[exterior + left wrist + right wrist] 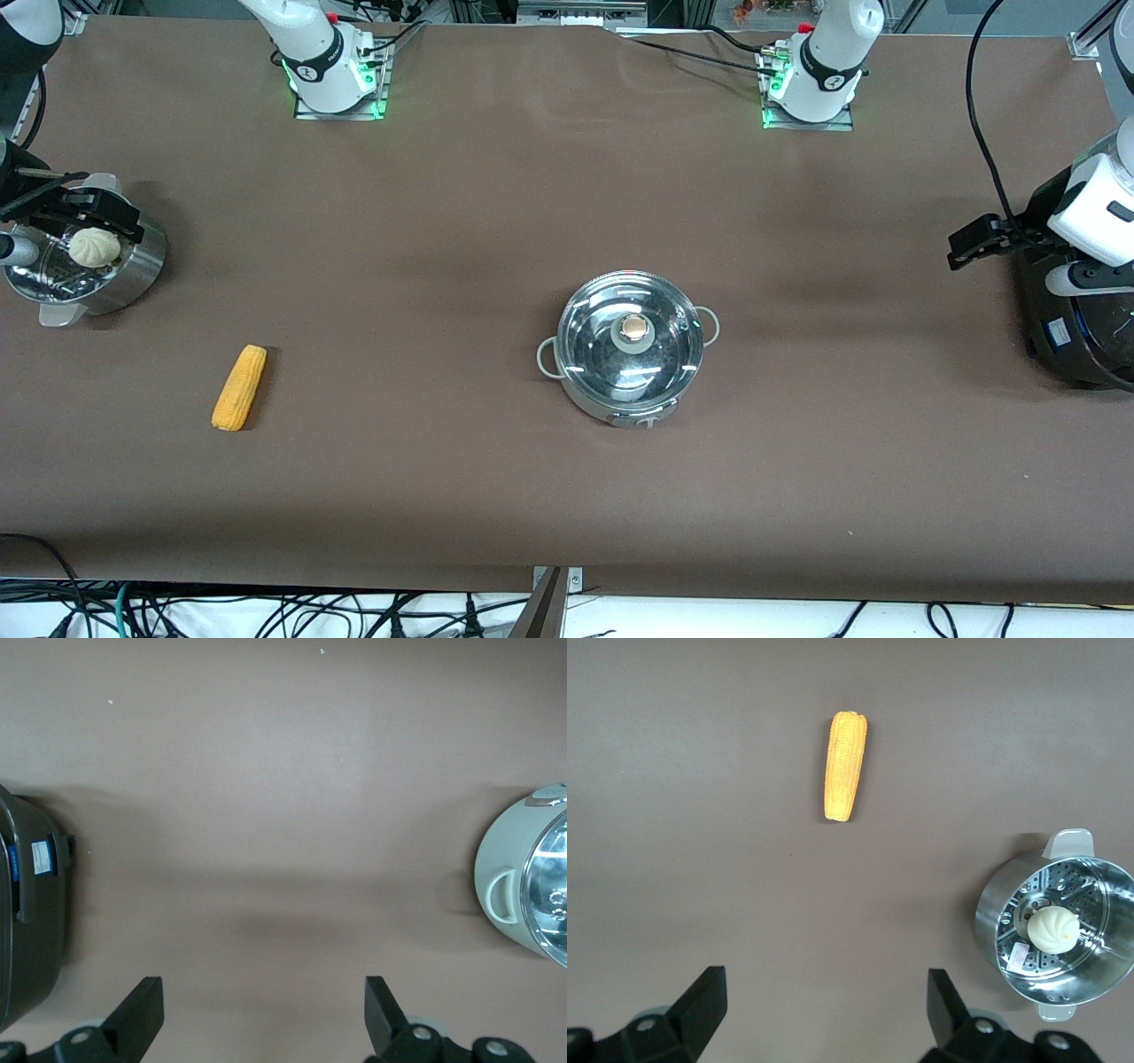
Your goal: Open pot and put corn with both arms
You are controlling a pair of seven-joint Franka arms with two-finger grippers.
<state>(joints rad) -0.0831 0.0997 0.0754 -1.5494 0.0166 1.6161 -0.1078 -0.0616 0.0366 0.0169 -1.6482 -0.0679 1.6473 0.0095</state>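
Observation:
The shallow steel pot [633, 390] stands mid-table with its glass lid [620, 354] on and the grey-and-copper knob [633, 330] on top. Its pale side and one loop handle also show in the left wrist view, pot [505, 877]. The yellow-orange corn [239, 387] lies flat on the brown cloth toward the right arm's end, corn [844, 765]. My right gripper [827, 992] hangs open and empty over the steamer pot's edge, right gripper [97, 213]. At the other end my left gripper [264, 997] hangs open and empty over bare cloth beside the black cooker, left gripper [979, 239].
A steel steamer pot [133, 275] holding a white bun [93, 246] stands at the right arm's end. A big black cooker [1076, 341] stands at the left arm's end. Brown cloth [425, 266] covers the table between corn and pot. Cables hang below the table's front edge.

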